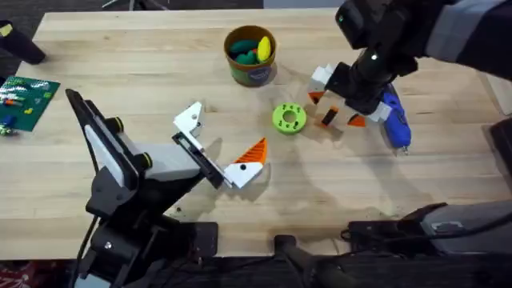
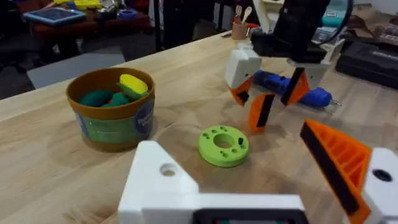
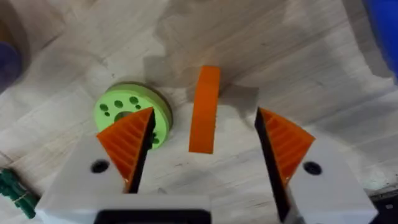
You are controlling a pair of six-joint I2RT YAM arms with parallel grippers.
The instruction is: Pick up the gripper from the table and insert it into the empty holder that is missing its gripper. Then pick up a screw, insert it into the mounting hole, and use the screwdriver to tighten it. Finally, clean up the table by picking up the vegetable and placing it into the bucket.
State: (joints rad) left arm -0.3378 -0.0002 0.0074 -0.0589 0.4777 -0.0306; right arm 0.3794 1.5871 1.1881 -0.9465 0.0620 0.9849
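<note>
My right gripper hangs open over the table, its two orange ribbed fingers astride the loose gripper, which stands on edge and touches neither. The blue screwdriver lies just to the right of it. My left gripper is open with nothing in it. One side of it is the bare white holder; the other carries an orange finger. The bucket holds green and yellow toy pieces. A screw stands in a hole of the green disc.
A flat green disc with holes lies between the two grippers. A small dark green thing shows beside my right gripper; I cannot tell what it is. A green patterned board sits at the table's left edge.
</note>
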